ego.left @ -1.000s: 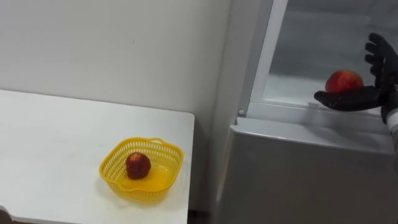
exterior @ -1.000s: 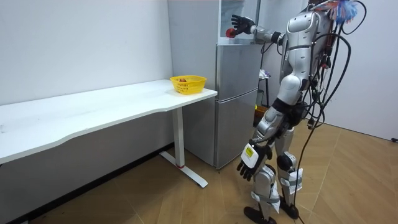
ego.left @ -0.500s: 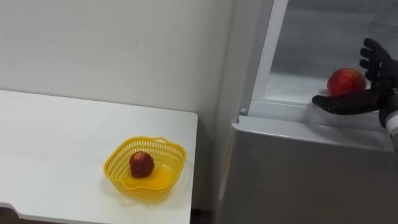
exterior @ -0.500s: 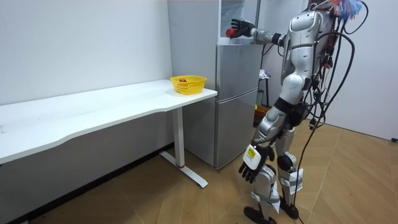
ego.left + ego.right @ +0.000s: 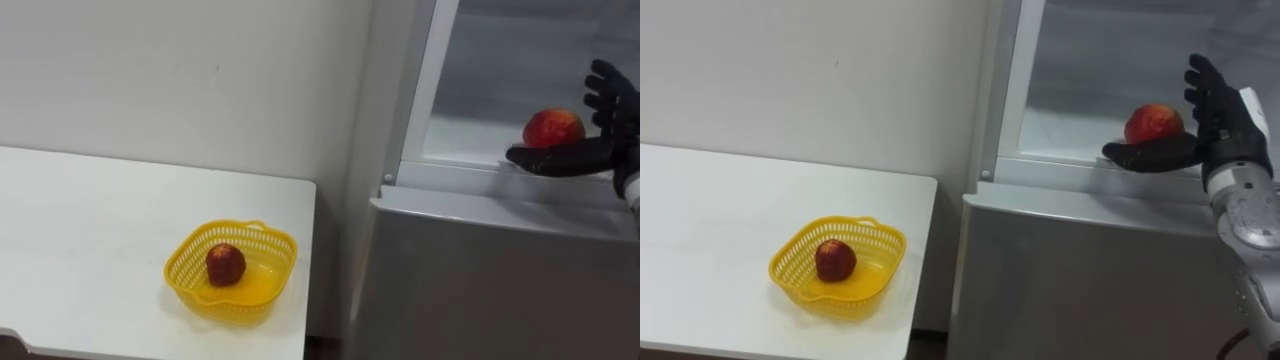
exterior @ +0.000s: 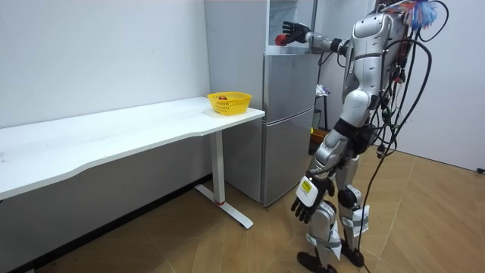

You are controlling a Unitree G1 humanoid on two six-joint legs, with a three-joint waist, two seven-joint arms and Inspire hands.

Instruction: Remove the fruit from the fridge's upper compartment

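Observation:
A red fruit lies on the white shelf of the open upper fridge compartment. My right hand is open around it: the thumb stretches along the fruit's front and the straight fingers stand up at its right side. I cannot tell whether the hand touches the fruit. In the room view I stand in front of the fridge with my right hand raised into the top compartment. My left hand hangs relaxed beside my thigh.
A yellow basket with another red fruit sits near the right end of the white table, just left of the fridge. The lower fridge door is closed. Behind the table is a white wall.
The eye view swayed a little. My right hand stays at the fruit in much the same pose; the fruit has not left the shelf.

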